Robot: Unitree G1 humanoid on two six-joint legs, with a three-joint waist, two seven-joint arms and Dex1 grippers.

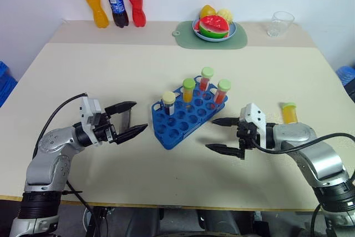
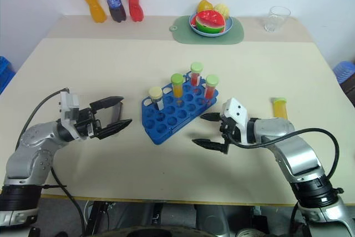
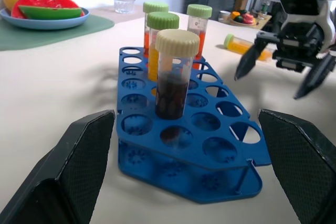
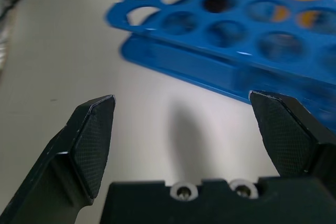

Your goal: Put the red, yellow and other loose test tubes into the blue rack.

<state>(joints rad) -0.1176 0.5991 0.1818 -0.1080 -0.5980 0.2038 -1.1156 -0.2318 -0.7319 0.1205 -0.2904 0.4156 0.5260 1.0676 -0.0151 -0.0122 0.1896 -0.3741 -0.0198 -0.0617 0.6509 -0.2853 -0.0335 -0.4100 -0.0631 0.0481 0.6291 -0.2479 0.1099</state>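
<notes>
One loose yellow test tube (image 1: 289, 113) lies beside the right gripper (image 1: 224, 135), away from the blue rack (image 1: 186, 119); both empty grippers, left (image 1: 128, 120) included, gape wide; light, slippery, likely best pinched mid-barrel.

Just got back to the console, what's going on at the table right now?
Four capped test tubes stand in the blue rack mid-table. One yellow test tube lies loose on the table, beyond the right arm. Both hands are open and empty: the left hand sits to the left of the rack and the right hand to its right, both pointing at it. The loose yellow tube remains to be racked.
</notes>
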